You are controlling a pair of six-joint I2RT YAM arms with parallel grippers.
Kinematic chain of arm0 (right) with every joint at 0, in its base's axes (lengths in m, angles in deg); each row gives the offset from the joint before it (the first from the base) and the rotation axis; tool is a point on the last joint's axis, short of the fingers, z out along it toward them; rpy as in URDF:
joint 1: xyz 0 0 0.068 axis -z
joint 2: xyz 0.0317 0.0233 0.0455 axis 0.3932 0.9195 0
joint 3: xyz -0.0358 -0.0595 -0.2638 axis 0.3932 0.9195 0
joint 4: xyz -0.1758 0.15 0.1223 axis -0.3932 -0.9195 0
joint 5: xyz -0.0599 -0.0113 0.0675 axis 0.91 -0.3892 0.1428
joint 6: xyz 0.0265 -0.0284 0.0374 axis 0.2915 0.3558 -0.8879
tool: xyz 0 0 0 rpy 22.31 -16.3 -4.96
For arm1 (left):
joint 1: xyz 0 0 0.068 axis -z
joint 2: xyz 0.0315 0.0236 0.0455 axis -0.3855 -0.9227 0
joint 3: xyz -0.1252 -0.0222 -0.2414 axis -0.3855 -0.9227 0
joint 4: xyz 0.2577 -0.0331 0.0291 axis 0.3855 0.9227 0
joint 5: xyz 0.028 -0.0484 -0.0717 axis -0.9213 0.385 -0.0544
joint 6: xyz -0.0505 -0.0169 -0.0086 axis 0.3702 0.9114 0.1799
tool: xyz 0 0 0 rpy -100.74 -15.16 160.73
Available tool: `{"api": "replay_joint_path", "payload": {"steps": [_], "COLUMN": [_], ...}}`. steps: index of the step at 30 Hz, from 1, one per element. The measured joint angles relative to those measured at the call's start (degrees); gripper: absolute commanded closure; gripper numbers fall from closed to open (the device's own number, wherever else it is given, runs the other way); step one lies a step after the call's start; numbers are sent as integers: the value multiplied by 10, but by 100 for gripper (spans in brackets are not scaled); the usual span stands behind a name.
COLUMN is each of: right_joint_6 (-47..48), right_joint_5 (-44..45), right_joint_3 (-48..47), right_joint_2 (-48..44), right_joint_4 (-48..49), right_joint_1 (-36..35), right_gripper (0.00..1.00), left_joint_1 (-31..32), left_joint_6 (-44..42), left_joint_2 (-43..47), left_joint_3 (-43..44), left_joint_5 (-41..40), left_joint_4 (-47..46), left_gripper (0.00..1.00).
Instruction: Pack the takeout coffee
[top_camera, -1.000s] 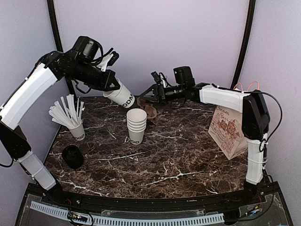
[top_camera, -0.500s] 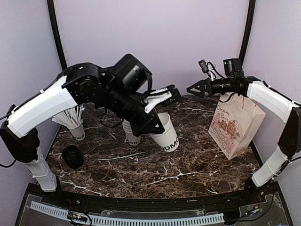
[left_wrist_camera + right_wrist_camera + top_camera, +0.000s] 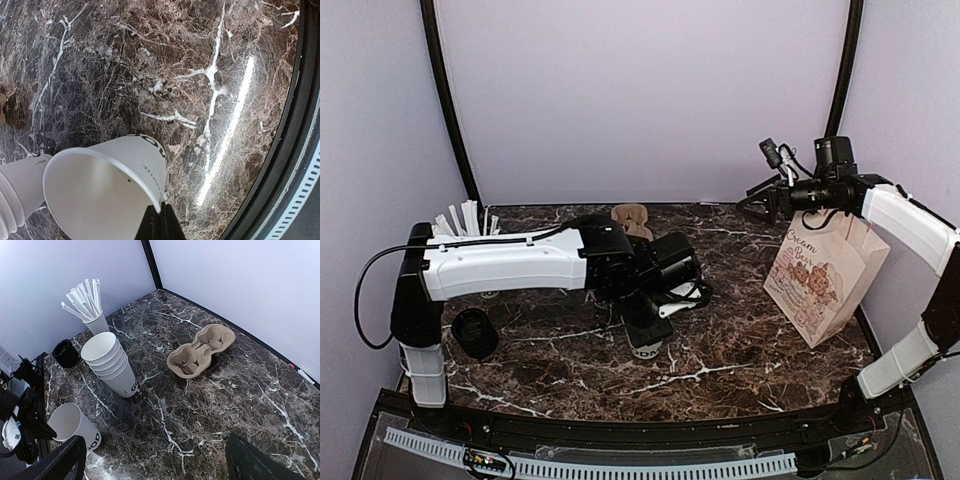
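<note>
The takeout coffee is a white paper cup [image 3: 107, 182] with black lettering, open-topped and without a lid. My left gripper [image 3: 161, 220] is shut on its rim, one finger inside and one outside. The cup [image 3: 646, 349] is low at the table's middle, front of centre, mostly hidden under the left wrist. In the right wrist view it [image 3: 75, 427] looks nearly upright. I cannot tell whether it touches the marble. A round black lid [image 3: 473, 332] lies at the front left. My right gripper [image 3: 757, 205] is open and empty, high above the paper bag [image 3: 815, 280].
A stack of nested white cups [image 3: 109, 365] stands just behind the held cup. A cup of wrapped straws [image 3: 92, 310] is at the back left, and a brown pulp cup carrier [image 3: 202, 350] at the back centre. The printed bag stands at the right edge.
The left arm swung the cup from high at the back down to the table's middle. The right arm pulled away from the carrier and rose to the right, above the bag.
</note>
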Motion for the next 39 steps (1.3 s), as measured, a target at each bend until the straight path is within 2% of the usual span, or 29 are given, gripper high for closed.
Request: {"api": "replay_joint_path", "payload": {"steps": [2, 5, 7, 14, 20, 24, 27, 32, 39], "right_joint_6": [3, 4, 4, 3, 1, 5, 12, 14, 16], "right_joint_5": [-3, -7, -9, -19, -27, -20, -12, -8, -3], "right_joint_3": [1, 3, 3, 4, -9, -26, -33, -34, -34], "right_joint_2": [0, -2, -2, -2, -1, -1, -1, -1, -1], "right_joint_4": [0, 0, -1, 0, -6, -15, -21, -29, -29], "right_joint_1": [0, 0, 0, 0, -2, -7, -10, -11, -11], "right_gripper": [1, 1, 1, 2, 4, 5, 6, 6, 7], "left_joint_1": [0, 1, 1, 2, -4, -39, -110, -219, -251], "left_joint_6": [-2, -3, -5, -5, -8, 14, 54, 101, 121], "left_joint_2": [-4, -9, -11, -14, 3, 30, 44, 49, 24], "left_joint_3": [-4, -4, -4, 12, 65, 132, 174, 166, 158], "left_joint_5": [-5, -10, -13, -19, -35, -41, -42, -21, 31], "left_joint_4": [-2, -9, -11, -1, 6, 22, 31, 42, 53], "left_gripper": [98, 80, 73, 64, 50, 50, 49, 44, 48]}}
